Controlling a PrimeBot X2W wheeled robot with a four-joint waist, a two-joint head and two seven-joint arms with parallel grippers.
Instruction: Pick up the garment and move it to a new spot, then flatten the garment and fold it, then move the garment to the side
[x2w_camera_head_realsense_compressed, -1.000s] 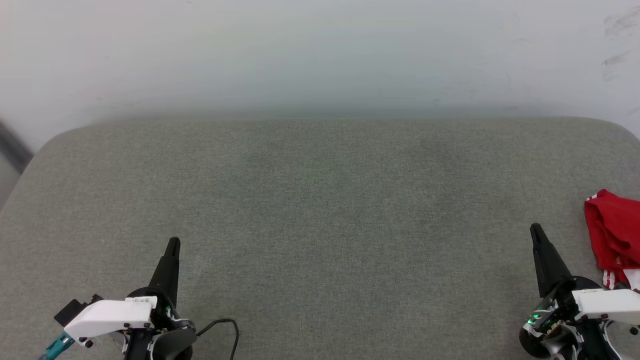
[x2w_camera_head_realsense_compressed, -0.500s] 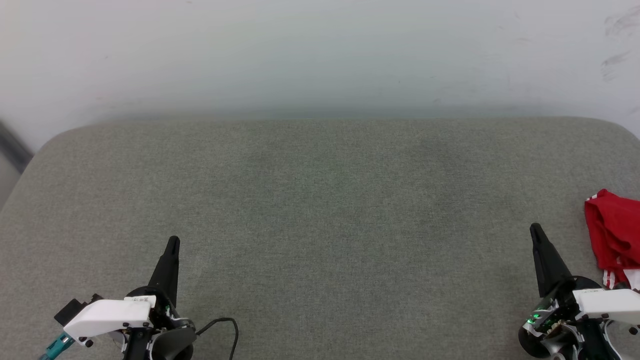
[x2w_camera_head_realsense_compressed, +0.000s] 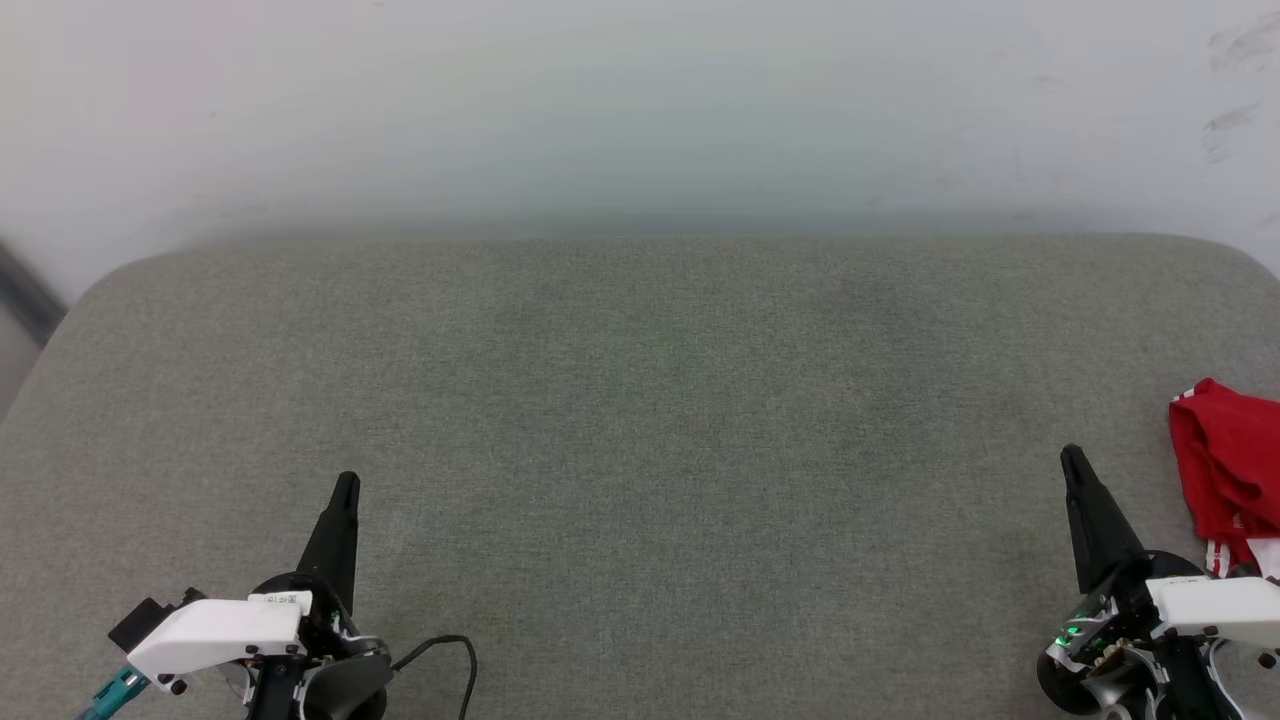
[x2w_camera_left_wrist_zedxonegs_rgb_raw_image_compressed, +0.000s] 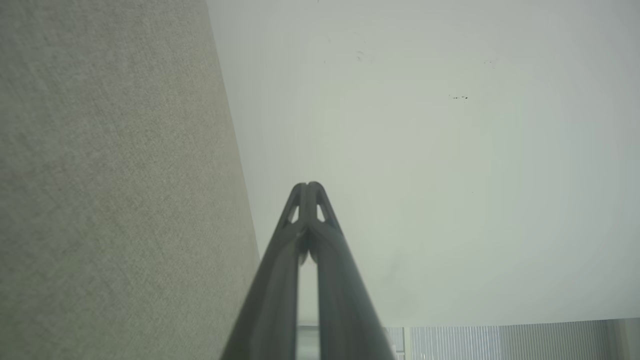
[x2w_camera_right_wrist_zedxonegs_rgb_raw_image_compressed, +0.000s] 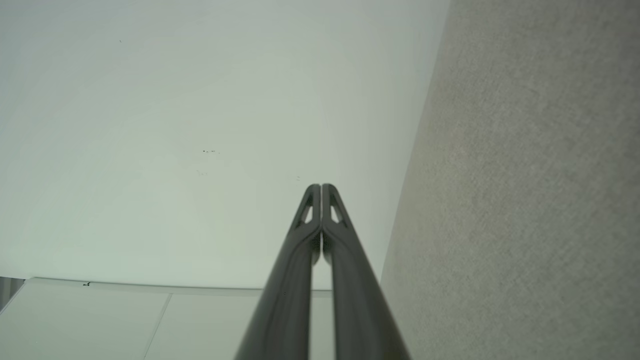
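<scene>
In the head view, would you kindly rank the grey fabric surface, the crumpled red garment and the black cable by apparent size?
1. Grey fabric surface: largest by far.
2. Crumpled red garment, cropped at the frame edge.
3. Thin black cable: smallest.

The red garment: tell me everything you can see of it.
The garment is bright red, thin and soft-looking, with red-and-white striped trim and a white patch at its near end. It lies crumpled on the grey fabric surface, cut off by the head view's right edge. The right end effector, shut, sits beside it, its tip apart from it.
</scene>
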